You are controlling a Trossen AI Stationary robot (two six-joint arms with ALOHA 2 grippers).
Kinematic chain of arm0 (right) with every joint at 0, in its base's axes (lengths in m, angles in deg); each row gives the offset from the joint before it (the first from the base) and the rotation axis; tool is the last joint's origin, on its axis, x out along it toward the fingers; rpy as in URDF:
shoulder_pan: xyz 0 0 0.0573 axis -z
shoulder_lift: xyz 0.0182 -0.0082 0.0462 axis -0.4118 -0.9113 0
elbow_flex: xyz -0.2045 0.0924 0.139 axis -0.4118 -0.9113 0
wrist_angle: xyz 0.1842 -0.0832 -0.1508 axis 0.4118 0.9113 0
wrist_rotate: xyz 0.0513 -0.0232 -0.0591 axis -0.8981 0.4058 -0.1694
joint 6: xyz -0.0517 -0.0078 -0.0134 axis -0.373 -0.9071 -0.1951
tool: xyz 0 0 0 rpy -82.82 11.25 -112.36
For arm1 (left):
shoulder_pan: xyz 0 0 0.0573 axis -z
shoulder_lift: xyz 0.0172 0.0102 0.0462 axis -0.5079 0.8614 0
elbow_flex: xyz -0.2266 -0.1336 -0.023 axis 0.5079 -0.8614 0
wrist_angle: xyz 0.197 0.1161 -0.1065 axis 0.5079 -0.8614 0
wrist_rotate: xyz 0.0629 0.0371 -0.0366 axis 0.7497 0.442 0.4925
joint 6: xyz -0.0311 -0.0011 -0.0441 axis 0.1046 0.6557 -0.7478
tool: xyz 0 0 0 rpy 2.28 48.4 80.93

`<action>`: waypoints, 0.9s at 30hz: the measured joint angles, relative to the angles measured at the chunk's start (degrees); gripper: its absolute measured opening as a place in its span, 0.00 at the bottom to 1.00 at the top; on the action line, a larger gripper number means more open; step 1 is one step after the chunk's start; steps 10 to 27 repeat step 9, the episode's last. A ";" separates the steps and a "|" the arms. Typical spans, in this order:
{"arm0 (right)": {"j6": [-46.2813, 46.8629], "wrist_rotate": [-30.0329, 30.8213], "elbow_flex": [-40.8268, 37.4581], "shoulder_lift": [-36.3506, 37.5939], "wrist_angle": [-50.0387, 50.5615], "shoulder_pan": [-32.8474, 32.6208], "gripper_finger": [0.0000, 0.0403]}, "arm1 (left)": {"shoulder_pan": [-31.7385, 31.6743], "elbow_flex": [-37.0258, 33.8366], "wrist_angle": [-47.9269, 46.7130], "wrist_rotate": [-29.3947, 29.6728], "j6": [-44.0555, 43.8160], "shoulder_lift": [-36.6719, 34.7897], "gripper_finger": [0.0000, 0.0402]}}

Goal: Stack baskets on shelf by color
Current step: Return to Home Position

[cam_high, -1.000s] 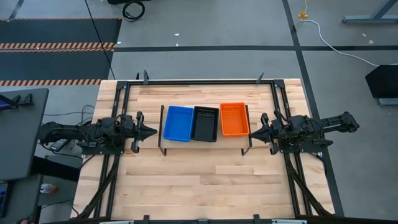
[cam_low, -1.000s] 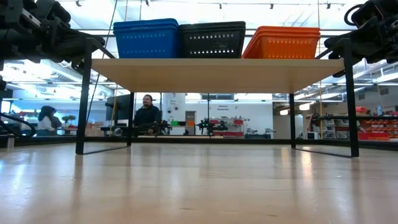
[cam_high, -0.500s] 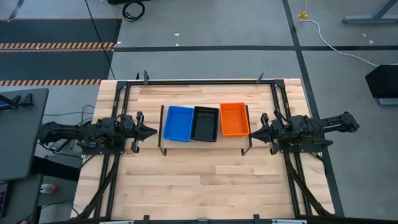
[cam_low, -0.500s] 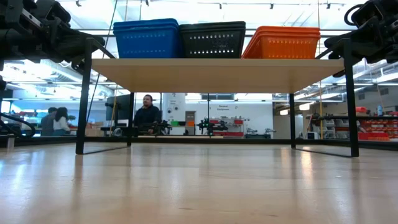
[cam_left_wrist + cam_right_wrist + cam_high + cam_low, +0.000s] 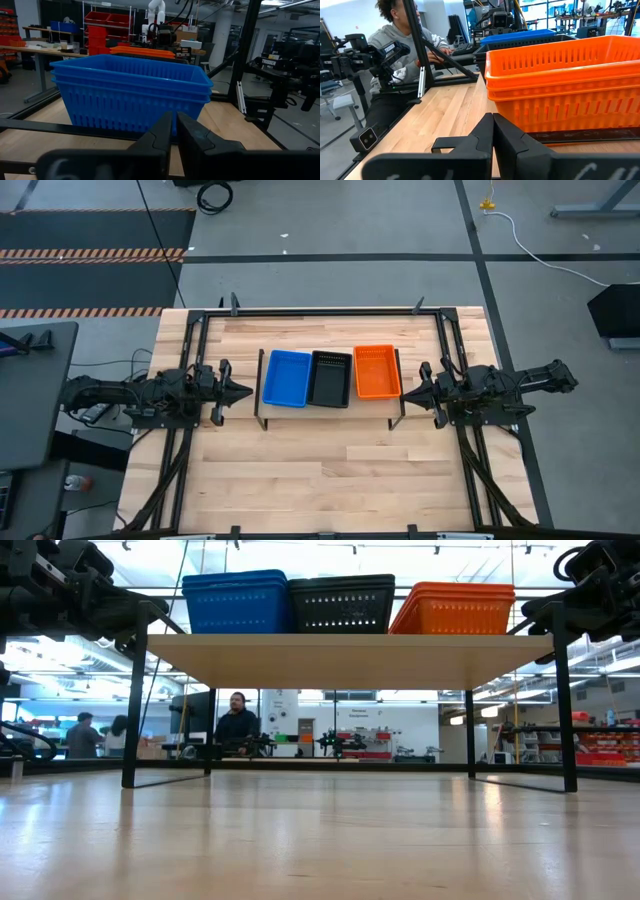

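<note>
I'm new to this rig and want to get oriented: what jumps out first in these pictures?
Three stacks sit side by side on the shelf: blue baskets, black baskets in the middle, orange baskets. The left gripper and right gripper flank the shelf's two ends, jaws shut, holding nothing.

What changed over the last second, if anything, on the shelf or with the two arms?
Nothing on the table visibly moved. The left gripper and right gripper sit shut beside the shelf, holding nothing, as before. The blue stack, black stack and orange stack stay put. Only two people far behind, in the low view, drifted rightward.
</note>
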State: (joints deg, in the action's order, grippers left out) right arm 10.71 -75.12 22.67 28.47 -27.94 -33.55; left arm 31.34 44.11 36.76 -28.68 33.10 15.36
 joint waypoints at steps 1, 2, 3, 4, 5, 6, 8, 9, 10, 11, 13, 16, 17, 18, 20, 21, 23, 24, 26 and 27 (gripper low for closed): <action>0.00 0.00 0.00 0.00 0.00 0.00 0.04 | 0.00 0.00 0.00 0.00 -0.02 0.00 0.08; 0.00 -0.01 0.00 0.00 0.01 0.00 0.04 | 0.00 0.01 0.00 0.00 0.00 0.00 0.08; 0.00 0.00 0.00 0.00 0.01 0.00 0.04 | 0.00 0.01 0.00 0.01 0.00 0.00 0.07; 0.00 0.00 0.00 0.00 0.02 0.00 0.04 | 0.00 0.01 0.00 0.00 -0.01 0.00 0.07; 0.00 0.00 0.00 0.00 0.01 0.00 0.04 | 0.00 -0.01 0.00 0.00 0.00 0.00 0.07; 0.00 0.00 0.00 0.00 0.00 0.00 0.04 | 0.00 0.01 0.00 0.01 -0.02 0.00 0.06; 0.00 0.00 0.00 0.00 0.02 0.00 0.04 | 0.00 0.01 0.00 0.00 -0.01 0.00 0.06; 0.00 0.00 0.00 0.00 0.00 0.00 0.04 | 0.00 0.01 0.00 0.00 0.00 0.00 0.06; 0.00 0.00 0.00 0.00 0.00 0.00 0.04 | 0.00 0.01 0.00 0.00 0.00 0.00 0.06; 0.00 0.00 0.00 0.00 0.00 0.00 0.04 | 0.00 0.01 0.00 0.00 0.00 0.00 0.06; 0.00 0.00 0.00 0.00 0.00 0.00 0.04 | 0.00 0.01 0.00 0.00 0.00 0.00 0.06; 0.00 0.00 0.00 0.00 0.00 0.00 0.04 | 0.00 0.01 0.00 0.00 0.00 0.00 0.06; 0.00 0.00 0.00 0.00 0.00 0.00 0.04 | 0.00 0.01 0.00 0.00 0.00 0.00 0.06; 0.00 0.00 0.00 0.00 0.00 0.00 0.04 | 0.00 0.01 0.00 0.00 0.00 0.00 0.06; 0.00 0.00 0.00 0.00 0.00 0.00 0.04 | 0.00 0.01 0.00 0.00 0.00 0.00 0.06; 0.00 0.00 0.00 0.00 0.00 0.00 0.04 | 0.00 0.01 0.00 0.00 0.00 0.00 0.06; 0.00 0.00 0.00 0.00 0.00 0.00 0.04 | 0.00 0.01 0.00 0.00 0.00 0.00 0.06; 0.00 0.00 0.00 0.00 0.00 0.00 0.04 | 0.00 0.01 0.00 0.00 0.00 0.00 0.06; 0.00 0.00 0.00 0.00 0.00 0.00 0.04 | 0.00 0.01 0.00 0.00 0.00 0.00 0.06; 0.00 0.00 0.00 0.00 0.00 0.00 0.04 | 0.00 0.01 0.00 0.00 0.00 0.00 0.06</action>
